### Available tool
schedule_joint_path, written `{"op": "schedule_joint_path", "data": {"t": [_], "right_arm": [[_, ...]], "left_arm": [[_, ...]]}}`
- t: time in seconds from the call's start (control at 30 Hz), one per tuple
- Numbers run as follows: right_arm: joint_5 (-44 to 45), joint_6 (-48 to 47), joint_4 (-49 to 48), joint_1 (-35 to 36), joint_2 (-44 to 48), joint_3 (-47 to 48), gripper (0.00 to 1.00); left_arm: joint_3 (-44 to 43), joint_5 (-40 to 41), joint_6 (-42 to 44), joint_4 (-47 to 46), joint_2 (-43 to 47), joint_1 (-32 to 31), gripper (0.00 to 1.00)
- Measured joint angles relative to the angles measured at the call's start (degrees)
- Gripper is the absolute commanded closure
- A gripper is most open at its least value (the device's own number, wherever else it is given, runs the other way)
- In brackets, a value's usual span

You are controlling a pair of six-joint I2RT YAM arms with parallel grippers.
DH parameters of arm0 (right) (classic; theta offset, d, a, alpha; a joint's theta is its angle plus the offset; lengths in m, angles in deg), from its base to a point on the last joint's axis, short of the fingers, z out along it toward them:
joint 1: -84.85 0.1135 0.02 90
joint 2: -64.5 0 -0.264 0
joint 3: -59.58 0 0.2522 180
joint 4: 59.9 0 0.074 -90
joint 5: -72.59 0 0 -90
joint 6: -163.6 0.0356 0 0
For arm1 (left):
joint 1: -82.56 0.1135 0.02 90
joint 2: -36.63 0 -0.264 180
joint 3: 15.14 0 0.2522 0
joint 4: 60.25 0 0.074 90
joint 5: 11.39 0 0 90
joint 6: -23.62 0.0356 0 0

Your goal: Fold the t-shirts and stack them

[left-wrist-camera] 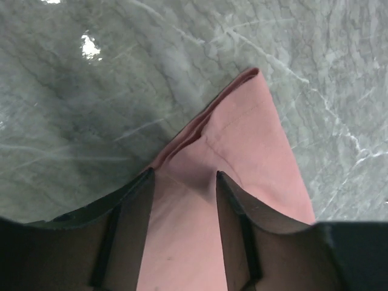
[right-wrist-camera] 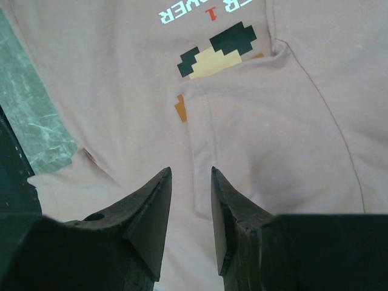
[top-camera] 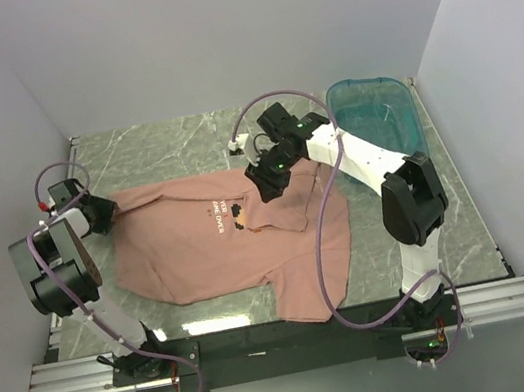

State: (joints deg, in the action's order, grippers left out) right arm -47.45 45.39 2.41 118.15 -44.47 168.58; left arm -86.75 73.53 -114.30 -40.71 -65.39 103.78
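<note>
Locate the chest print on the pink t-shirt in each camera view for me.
Top external: chest print at centre, just left of the right gripper.
Left wrist: not in view; only a t-shirt edge shows.
Right wrist: top centre, above the gripper.
Shared landmark: the green marble table.

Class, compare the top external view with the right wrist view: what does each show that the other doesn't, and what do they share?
Only top external: the whole t-shirt spread out, the teal tub at the far right, and the left claw at the t-shirt's left corner. Only right wrist: the right claw with fingertips slightly apart over the fabric, and the blocky dark and yellow shapes of the chest print. Both: the t-shirt, its print, the marble table.
</note>
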Motion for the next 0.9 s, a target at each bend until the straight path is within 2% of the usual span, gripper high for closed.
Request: {"op": "schedule_joint_path", "data": {"t": [0.3, 0.5, 0.73, 0.9], "right_arm": [[-1.0, 0.0, 0.2, -1.2, 0.0, 0.0, 0.6], [-1.1, 0.0, 0.3, -1.2, 0.0, 0.0, 0.61], [-1.1, -0.1, 0.4, -1.3, 0.0, 0.0, 0.61], [-1.1, -0.2, 0.4, -1.3, -0.1, 0.0, 0.61]], "left_arm": [[-2.6, 0.5, 0.0, -0.5, -3.0, 0.2, 0.58], [-3.9, 0.4, 0.0, -0.6, -4.7, 0.3, 0.76], [-5.5, 1.0, 0.4, 0.7, -5.7, 0.9, 0.81], [-7.8, 2.1, 1.2, 2.3, -6.3, 1.7, 0.81]]}}
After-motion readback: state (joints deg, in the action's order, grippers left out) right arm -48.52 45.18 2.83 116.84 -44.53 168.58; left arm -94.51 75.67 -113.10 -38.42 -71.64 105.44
